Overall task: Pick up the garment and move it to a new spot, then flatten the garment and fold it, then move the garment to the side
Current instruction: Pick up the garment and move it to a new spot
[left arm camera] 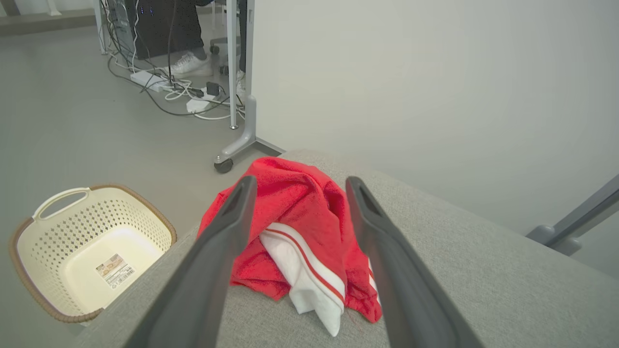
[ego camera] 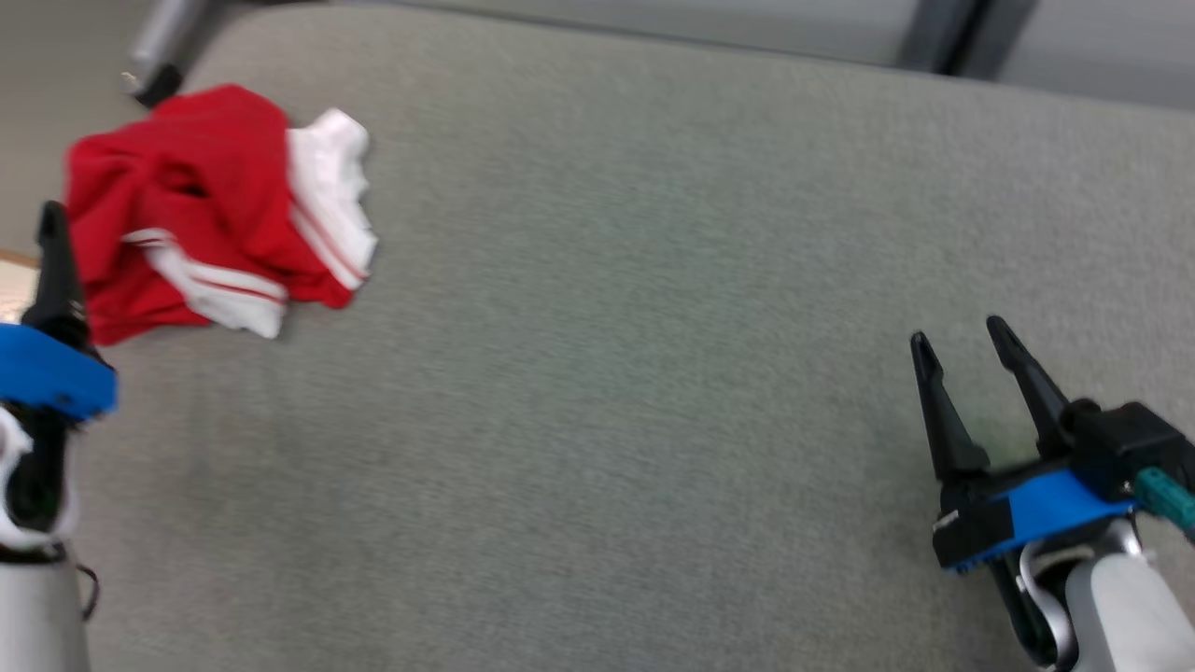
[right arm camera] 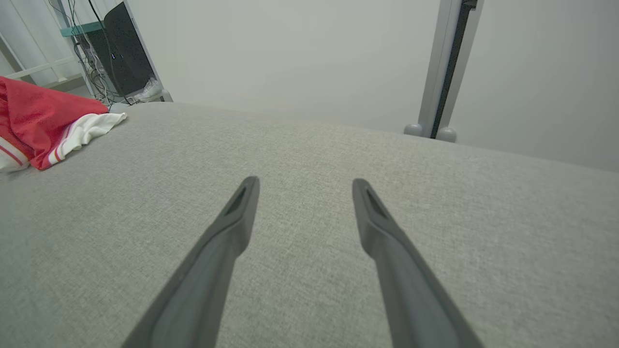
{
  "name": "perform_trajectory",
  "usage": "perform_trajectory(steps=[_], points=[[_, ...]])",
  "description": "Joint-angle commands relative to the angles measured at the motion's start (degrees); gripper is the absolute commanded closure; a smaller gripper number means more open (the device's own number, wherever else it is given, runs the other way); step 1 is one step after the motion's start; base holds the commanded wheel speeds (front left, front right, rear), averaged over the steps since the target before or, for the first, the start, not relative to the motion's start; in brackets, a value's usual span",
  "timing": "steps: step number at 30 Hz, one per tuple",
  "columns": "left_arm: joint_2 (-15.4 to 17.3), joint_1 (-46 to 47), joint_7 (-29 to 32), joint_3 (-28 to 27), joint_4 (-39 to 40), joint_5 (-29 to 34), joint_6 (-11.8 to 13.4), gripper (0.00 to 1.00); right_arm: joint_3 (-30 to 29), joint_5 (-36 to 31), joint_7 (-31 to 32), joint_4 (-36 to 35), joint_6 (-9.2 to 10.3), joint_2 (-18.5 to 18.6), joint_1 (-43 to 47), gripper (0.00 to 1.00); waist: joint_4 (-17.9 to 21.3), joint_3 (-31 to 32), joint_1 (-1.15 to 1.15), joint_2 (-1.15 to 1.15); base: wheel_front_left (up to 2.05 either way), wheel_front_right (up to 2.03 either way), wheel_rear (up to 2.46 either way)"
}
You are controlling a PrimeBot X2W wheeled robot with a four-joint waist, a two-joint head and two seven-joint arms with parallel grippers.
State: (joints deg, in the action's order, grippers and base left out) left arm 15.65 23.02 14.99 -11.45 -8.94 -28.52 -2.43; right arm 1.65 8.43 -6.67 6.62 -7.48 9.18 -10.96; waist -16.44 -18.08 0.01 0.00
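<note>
- garment (ego camera: 215, 205) = red top w/ white striped trim, crumpled in a heap at the far left corner of the grey surface (ego camera: 653, 373), v close to the edge
- left tool (left arm camera: 301, 183): fingers apart, nothing in them. In the wrist cam they frame the heap, one finger each side. Can't tell if the tips touch the cloth
- right tool (ego camera: 959, 330): also spread, empty, over bare surface well apart from the garment
- so imo we're at step 1, the pickup, nothing grabbed yet

what could go wrong from here:
- the heap sits right by the edge, and there's a cream basket (left arm camera: 121, 215) on the floor below that side. A sloppy nudge instead of a clean pinch prob pushes the garment off
- if the left tool closes on just the loose white trim (left arm camera: 309, 285), only that flap comes up and the rest drags or slips out mid-move
- opposite prob: pinch several bunched layers at once and it stays a ball when set down, which makes flattening way harder
- the surface looks like soft woven fabric, so going too deep could snag it or catch it along w/ the garment
- head cam is blurry atm and only one left finger shows there, so depth of the tips vs the cloth is hard to judge
- right tool is far off, so no quick backup if the left grip fails
</note>
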Motion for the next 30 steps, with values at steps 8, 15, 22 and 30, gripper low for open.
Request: perform_trajectory(steps=[8, 15, 22, 30], points=[[7.3, 9.0, 9.6, -4.9, -5.9, -3.2, 3.6, 0.0, 3.6, -0.8, 1.3, -3.4, -0.03, 1.1, -6.6, 0.0, 7.4, -11.1, -0.01, 0.0, 0.0, 0.0, 0.0], [11.1, 7.6, 13.6, -8.9, -9.1, -3.3, 8.1, 0.0, 4.3, -0.8, -0.1, -4.1, -0.02, 0.2, -8.9, 0.0, 13.3, -15.3, -0.01, 0.0, 0.0, 0.0, 0.0], [12.5, 5.5, 12.7, -9.2, -9.2, -2.2, 8.8, 1.0, 2.6, -1.2, -3.1, -1.5, -0.02, -1.1, -7.5, 0.0, 15.4, -12.7, -0.01, 0.0, 0.0, 0.0, 0.0], [14.1, 9.6, 11.3, -4.7, -3.8, -0.8, 4.5, 1.0, 1.9, -0.5, -5.0, 3.2, -0.03, -2.6, -4.3, 0.0, 15.5, -2.0, -0.01, 0.0, 0.0, 0.0, 0.0]])
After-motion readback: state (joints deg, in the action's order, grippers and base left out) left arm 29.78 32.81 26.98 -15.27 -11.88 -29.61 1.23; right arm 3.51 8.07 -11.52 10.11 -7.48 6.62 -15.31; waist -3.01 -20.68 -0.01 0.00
